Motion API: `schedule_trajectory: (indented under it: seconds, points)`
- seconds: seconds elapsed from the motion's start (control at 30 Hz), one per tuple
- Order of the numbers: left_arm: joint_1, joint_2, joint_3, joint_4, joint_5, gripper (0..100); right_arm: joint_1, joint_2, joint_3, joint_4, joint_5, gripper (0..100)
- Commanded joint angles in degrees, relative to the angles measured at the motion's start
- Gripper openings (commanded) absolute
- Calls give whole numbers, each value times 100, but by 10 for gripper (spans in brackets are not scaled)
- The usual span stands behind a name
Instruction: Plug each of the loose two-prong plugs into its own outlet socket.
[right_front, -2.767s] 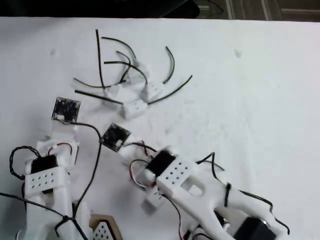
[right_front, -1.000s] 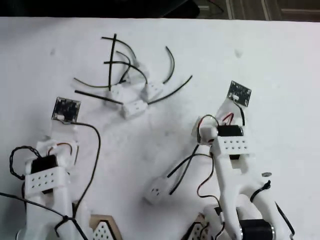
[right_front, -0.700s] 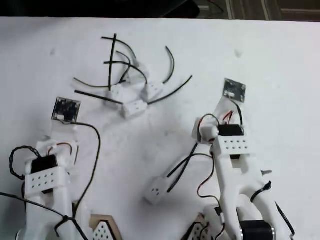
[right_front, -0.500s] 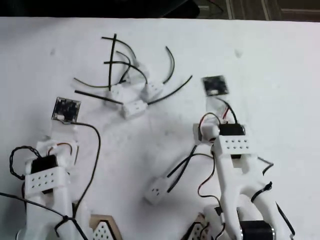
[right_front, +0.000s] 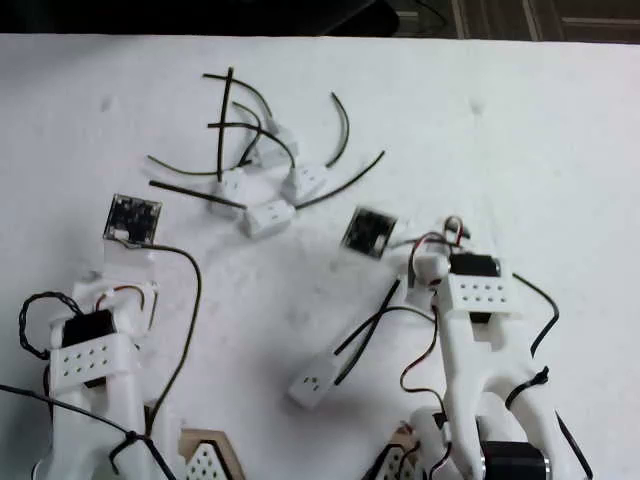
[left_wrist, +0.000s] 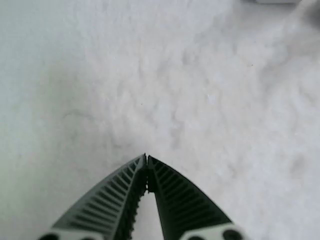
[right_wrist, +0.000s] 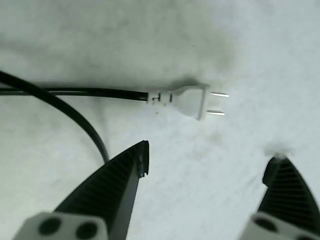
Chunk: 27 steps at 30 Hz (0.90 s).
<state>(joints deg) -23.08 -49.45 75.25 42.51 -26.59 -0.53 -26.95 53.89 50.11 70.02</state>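
My right gripper (right_wrist: 209, 154) hangs wide open over the table (right_front: 560, 120) with nothing between its fingers. A white plug (right_wrist: 187, 102) lies flat on the table just past the fingertips, apart from both. Its two prongs point away from its black cord (right_wrist: 75, 92), which runs straight off the side of the wrist view. A second black cord curves in and passes behind one finger; I cannot tell whether it touches.

My left gripper (left_wrist: 146, 159) is closed tip to tip and holds nothing, with white table surface on every side of it.

From the high view, the left arm (right_front: 90, 360) sits at the near-left corner and the right arm (right_front: 480, 330) at the near right. Between them, close to the near edge, lies a white socket (right_front: 315, 378) with its two holes facing up. Black cords arch from it toward the right arm's wrist.

A pile (right_front: 262, 185) of white plugs and sockets sits left of centre, with short black cords fanning out around it. It lies beyond both arms and well apart from them. Some cord ends reach toward the far edge but stop short of it.

The far edge runs straight across the top of the high view, dark beyond it. Open tabletop stretches from the right arm out to that edge and off to the right side. There is a narrower lane between the pile and the socket.
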Motion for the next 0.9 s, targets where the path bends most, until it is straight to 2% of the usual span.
schedule_trajectory:
  seconds: [0.0,0.17,0.27,0.4,0.77,0.87]
  points:
    - [40,-136,-26,-105,-62,24,-92,-127,88,-13,475,351]
    - [40,-136,-26,-105,-62,24,-453,-57,97,-22,466,351]
    - [40,-136,-26,-105,-62,24,-611,338,97,-444,457,351]
    - [40,-136,-26,-105,-62,24,-576,1182,-70,-1121,475,351]
    - [40,-136,-18,-105,-62,24,-277,2413,-941,-1182,501,349]
    - [40,-136,-18,-105,-62,24,-462,2686,-1090,-1191,501,287]
